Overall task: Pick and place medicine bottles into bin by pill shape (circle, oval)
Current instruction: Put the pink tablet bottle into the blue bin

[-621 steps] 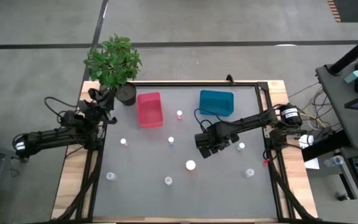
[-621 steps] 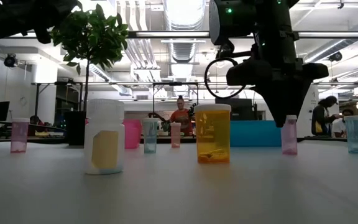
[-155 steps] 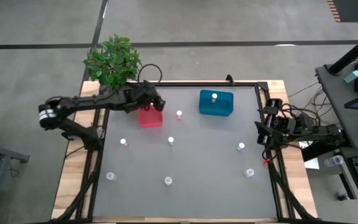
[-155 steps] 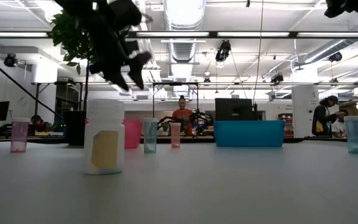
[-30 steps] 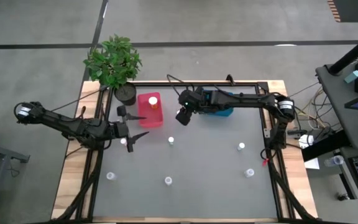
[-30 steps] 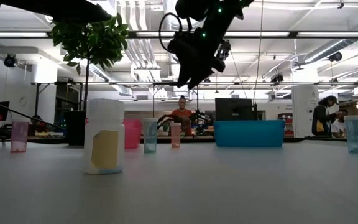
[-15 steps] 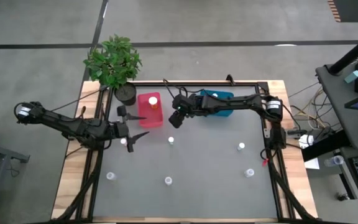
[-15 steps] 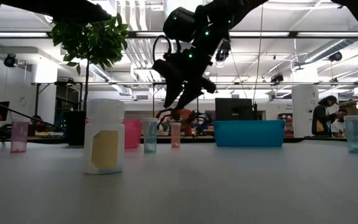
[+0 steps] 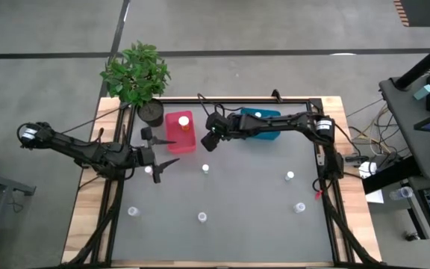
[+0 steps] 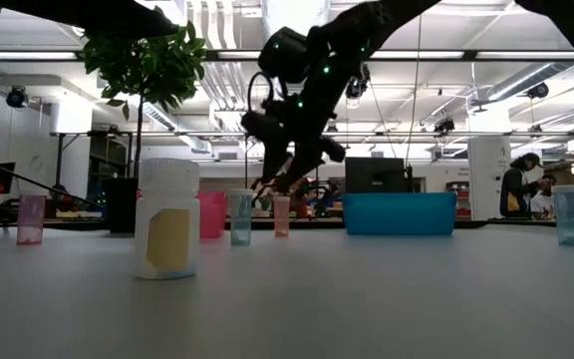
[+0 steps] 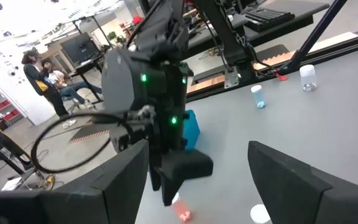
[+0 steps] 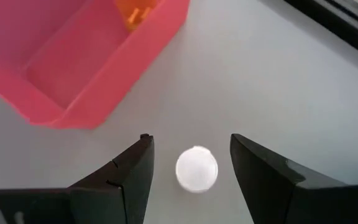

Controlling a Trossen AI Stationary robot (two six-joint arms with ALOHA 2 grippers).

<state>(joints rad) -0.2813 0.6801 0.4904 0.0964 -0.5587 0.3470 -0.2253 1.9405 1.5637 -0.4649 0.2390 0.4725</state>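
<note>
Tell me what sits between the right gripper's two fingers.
A white-capped bottle stands on the table between the right gripper's open fingers, beside the pink bin; the right wrist view shows it.

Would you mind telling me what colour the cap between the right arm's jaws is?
White; the cap shows best in the right wrist view.

overhead, table-level, perhaps two close wrist views

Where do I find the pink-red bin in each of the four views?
High view: the pink-red bin stands near the table's far edge, beside the plant pot.
Low view: far back, left of centre, partly behind a large white bottle.
Left wrist view: not in it.
Right wrist view: ahead of the fingers.
Shared landmark: the open right gripper, just beside the bin.
</note>
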